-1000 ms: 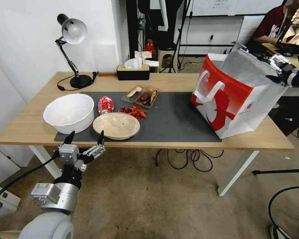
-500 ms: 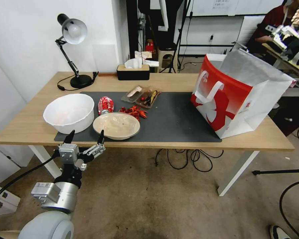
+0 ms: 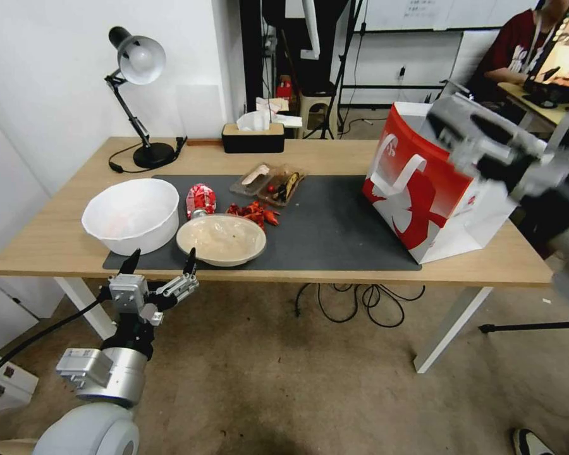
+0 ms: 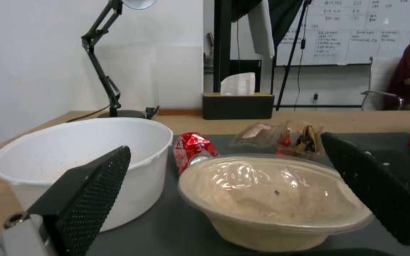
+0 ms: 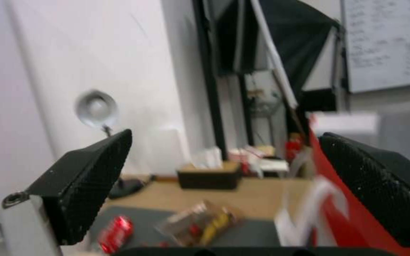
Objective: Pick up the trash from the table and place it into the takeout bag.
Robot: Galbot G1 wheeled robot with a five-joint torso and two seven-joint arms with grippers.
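Observation:
On the table, a shallow beige bowl with a clear lid sits on the dark mat. Behind it lie a crushed red can, red shell scraps and a clear tray of leftovers. My left gripper hangs open just off the front edge; in the left wrist view the left gripper faces the beige bowl with the red can behind. The red-and-white takeout bag stands open at the right. My right gripper is a blur over the bag's mouth, and the right gripper is open and holds nothing.
A large white bowl stands left of the beige one. A desk lamp and a black tissue box are along the back edge. Cables hang under the table.
My right arm has swung from behind the bag at the far right, up, then forward and left over the bag's mouth. The left arm and the table's things are unchanged.

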